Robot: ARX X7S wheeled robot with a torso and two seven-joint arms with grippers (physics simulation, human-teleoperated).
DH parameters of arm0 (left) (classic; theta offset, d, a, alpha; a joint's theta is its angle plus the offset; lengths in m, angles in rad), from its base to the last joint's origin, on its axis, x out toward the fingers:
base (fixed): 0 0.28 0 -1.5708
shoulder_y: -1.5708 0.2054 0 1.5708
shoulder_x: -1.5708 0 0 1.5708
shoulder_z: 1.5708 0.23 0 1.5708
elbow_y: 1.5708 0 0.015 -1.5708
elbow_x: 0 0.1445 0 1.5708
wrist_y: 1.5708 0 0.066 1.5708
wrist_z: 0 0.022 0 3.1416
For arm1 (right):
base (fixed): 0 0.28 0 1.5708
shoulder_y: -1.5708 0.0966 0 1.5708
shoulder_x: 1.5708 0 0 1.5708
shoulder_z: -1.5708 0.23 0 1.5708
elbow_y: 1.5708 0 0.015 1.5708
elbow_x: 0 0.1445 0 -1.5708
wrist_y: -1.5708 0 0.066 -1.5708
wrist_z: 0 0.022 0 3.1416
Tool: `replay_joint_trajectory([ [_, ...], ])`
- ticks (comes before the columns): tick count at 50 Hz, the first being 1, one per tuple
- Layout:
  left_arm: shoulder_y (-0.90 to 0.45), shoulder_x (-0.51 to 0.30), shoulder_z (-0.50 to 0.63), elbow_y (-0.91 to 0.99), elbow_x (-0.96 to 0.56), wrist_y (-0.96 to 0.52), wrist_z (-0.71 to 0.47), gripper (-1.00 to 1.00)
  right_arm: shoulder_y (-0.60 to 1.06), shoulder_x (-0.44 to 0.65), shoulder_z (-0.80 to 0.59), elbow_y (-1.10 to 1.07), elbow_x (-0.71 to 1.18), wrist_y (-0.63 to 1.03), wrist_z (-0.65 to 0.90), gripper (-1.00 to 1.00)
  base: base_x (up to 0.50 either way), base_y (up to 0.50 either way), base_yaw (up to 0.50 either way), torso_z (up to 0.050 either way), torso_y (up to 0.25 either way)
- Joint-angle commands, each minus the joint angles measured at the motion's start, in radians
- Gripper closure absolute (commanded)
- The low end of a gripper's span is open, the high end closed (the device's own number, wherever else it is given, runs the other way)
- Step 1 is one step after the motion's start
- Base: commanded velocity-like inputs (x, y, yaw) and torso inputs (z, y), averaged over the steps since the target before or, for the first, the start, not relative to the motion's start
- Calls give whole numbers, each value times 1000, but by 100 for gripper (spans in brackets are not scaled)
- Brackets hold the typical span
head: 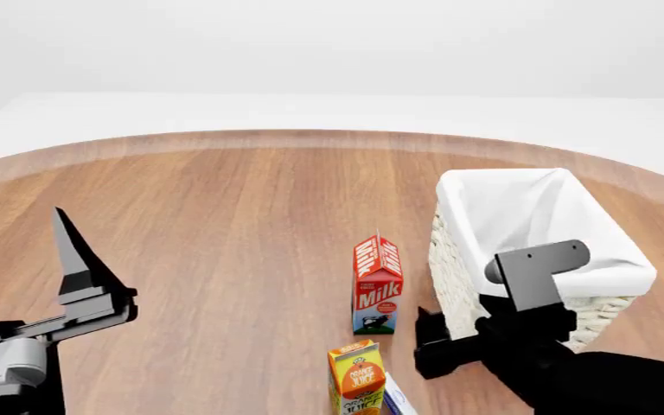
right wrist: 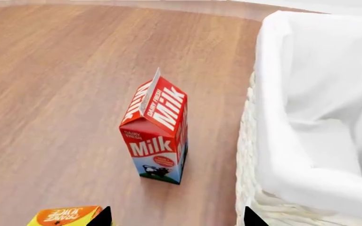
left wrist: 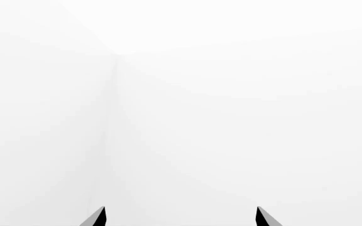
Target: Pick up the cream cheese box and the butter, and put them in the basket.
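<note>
The white wicker basket with its cloth liner stands at the right of the wooden table. My right gripper hovers low beside the basket's near left corner. In the right wrist view it is open, with only bare table between its tips. My left gripper is raised at the far left, pointing up. It is open and faces a blank white wall. The butter is out of view. A blue-and-white sliver shows at the bottom edge beside the juice carton. I cannot tell whether it is the cream cheese box.
A red milk carton stands upright just left of the basket. An orange juice carton stands nearer me, below the milk. The table's curved far edge meets a white floor and wall.
</note>
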Motion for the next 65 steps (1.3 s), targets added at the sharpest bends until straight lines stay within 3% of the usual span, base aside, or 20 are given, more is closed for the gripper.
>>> replay_joint_trajectory([
  [1,0,-4,4,-3,-2,1,-4,-100,-33,8,-41,22,-46,-35,-31,-100,0,0,0,0,0],
  [19,-3,-9,17,-7,4,2,-10,-100,-102,48,-17,32,-71,-88,-47,-100,0,0,0,0,0],
  [65,-1,-23,29,-18,4,12,-27,-100,-261,56,-141,98,-226,-228,-148,-100,0,0,0,0,0],
])
